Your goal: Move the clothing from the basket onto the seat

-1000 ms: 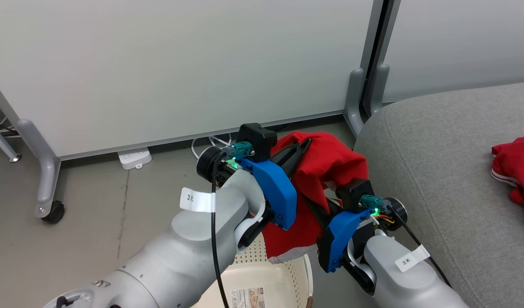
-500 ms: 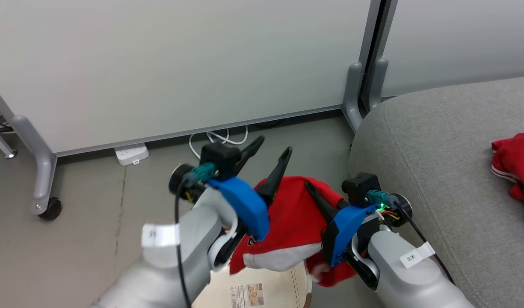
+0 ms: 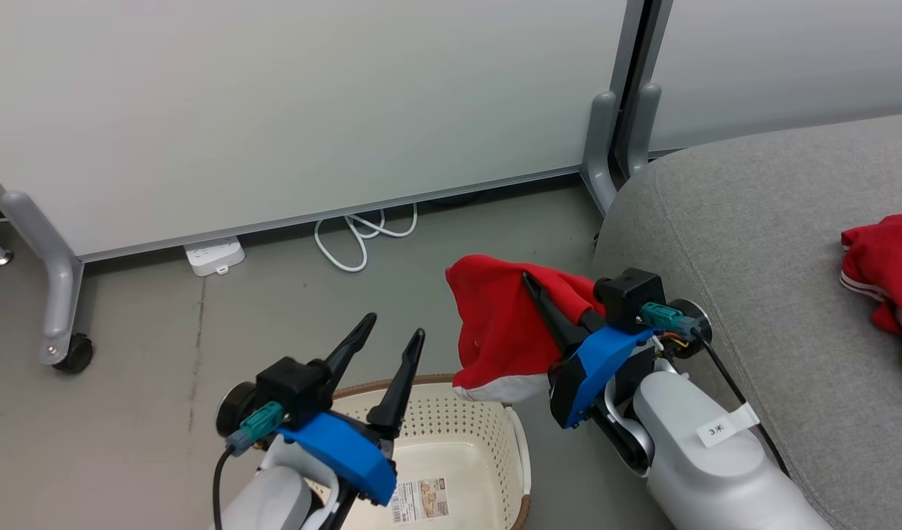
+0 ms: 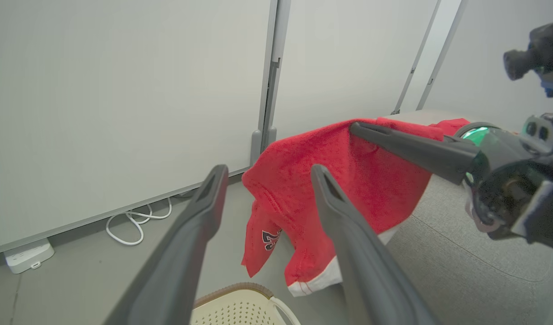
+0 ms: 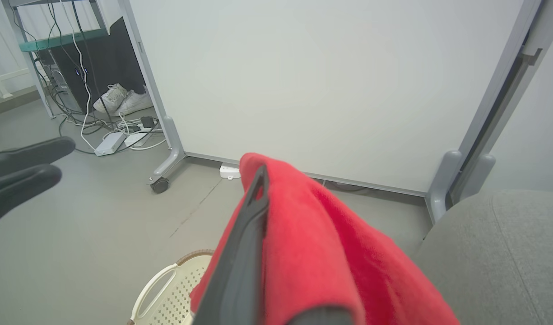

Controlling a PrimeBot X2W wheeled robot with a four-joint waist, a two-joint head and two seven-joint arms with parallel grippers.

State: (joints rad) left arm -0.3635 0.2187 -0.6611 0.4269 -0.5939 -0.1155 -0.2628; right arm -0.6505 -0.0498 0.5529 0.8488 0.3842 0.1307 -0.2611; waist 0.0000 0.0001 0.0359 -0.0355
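A red garment with white trim hangs over the floor, just above the far right rim of the cream basket. My right gripper is shut on it, left of the grey seat. In the right wrist view the cloth drapes over that gripper and hides one finger. My left gripper stands open and holds nothing above the basket's near left side, apart from the garment. A second red garment lies on the seat at the far right. The basket's inside shows bare plastic and a label.
A white partition on castor legs stands behind. A power strip and a looped white cable lie at its foot. White shoes and more cables sit past the partition's end.
My left gripper opened, let go of the red garment and dropped back toward the basket. The garment now hangs from the right gripper alone. The head camera shifted a little.
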